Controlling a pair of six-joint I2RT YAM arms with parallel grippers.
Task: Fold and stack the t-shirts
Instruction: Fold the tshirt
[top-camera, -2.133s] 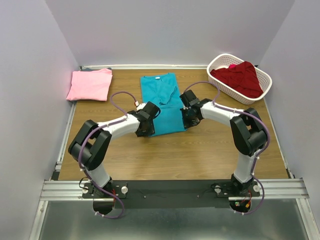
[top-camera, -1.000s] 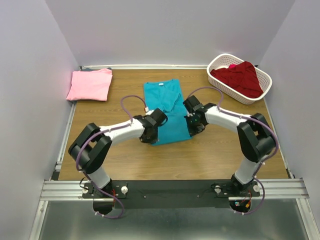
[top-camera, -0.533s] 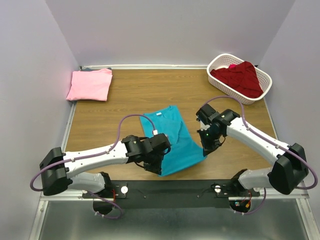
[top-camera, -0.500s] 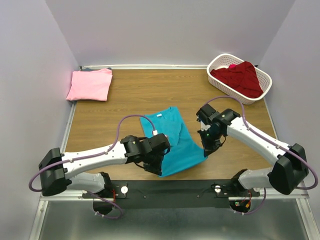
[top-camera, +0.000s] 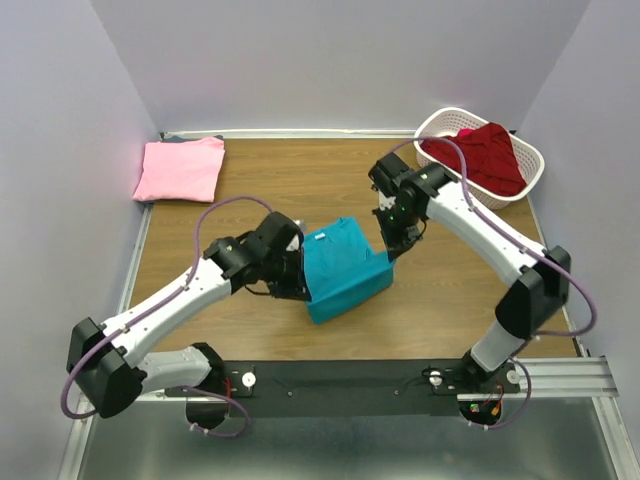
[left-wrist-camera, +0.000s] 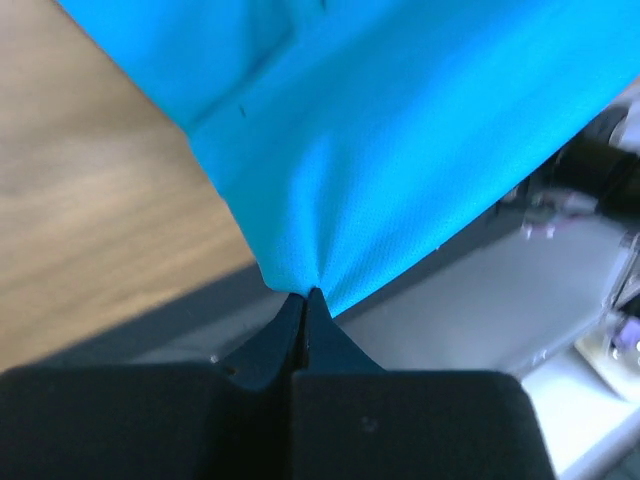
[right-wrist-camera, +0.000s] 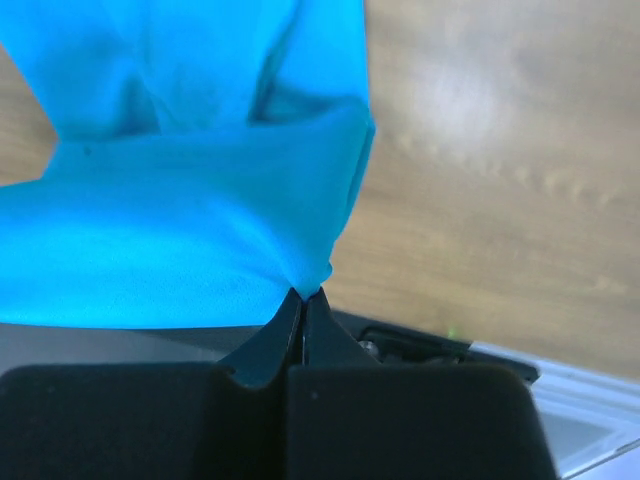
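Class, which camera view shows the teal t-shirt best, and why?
The top external view. It shows nearly the whole teal t-shirt, doubled over and gripped at two corners by the left tool and right tool. Each wrist view shows only a stretch of teal cloth running to the corner pinched in its own shut tool.

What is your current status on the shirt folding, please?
Left pincer shut on a teal t-shirt corner. Right pincer shut on another, cloth lifted mid-fold. Pink t-shirt and basket off to the sides.
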